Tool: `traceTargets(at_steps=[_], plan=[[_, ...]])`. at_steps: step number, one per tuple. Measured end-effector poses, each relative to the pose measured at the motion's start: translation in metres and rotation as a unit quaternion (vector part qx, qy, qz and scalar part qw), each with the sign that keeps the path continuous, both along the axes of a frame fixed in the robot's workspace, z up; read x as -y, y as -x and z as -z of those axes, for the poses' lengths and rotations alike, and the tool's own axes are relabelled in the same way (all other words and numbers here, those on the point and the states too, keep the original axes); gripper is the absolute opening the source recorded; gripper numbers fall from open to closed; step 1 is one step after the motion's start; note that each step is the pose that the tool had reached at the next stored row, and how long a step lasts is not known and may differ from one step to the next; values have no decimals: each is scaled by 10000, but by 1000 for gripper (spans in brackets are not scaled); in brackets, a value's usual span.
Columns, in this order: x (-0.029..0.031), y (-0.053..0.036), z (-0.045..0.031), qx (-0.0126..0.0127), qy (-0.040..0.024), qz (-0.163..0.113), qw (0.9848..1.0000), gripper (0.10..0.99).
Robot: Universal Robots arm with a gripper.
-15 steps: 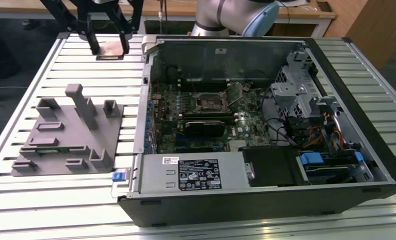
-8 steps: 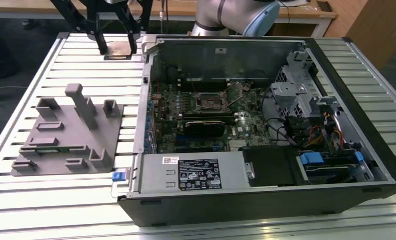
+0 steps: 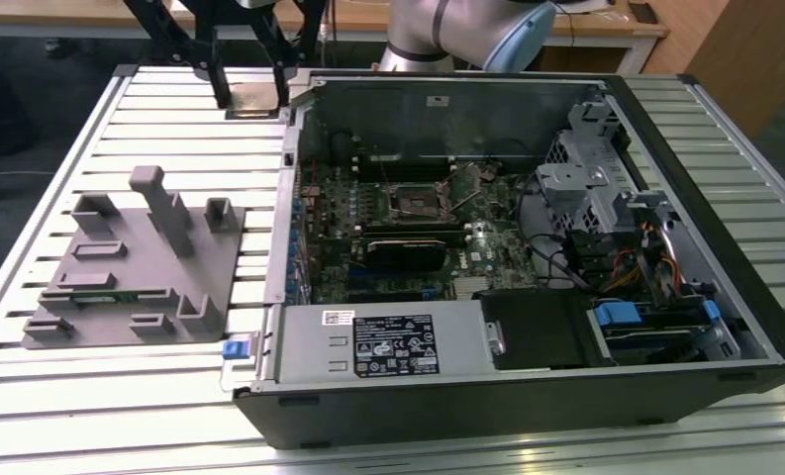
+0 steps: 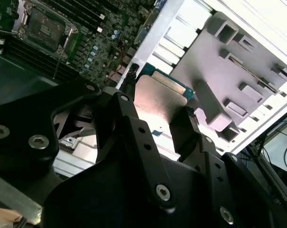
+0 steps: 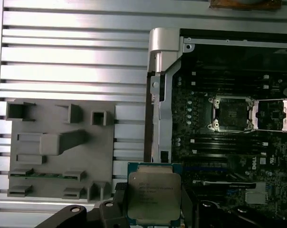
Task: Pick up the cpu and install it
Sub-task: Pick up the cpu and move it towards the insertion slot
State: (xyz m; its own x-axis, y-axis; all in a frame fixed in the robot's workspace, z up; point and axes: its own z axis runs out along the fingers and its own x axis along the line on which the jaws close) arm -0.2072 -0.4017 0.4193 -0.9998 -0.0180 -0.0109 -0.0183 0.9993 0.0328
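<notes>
The end effector is clenched on the cpu, with a black finger pressed to each side. The chip sits flat between them in both wrist views. In the exterior view the pair hangs above the counter, just outside a corner of the open computer case, on the exterior view's left. The counter is ribbed silver metal, and a grey holder block lies on it beside the case. Inside the case, the motherboard socket sits with its frame flipped open. Wooden furniture stands behind. The cpu is square and silvery-topped with dark print, rimmed by a thin blue-green edge.
</notes>
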Motion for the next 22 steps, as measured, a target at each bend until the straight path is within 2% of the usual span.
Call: traceTargets(at_steps=[22], plan=[[-2, -293, 9, 0, 5, 0, 10000, 541]])
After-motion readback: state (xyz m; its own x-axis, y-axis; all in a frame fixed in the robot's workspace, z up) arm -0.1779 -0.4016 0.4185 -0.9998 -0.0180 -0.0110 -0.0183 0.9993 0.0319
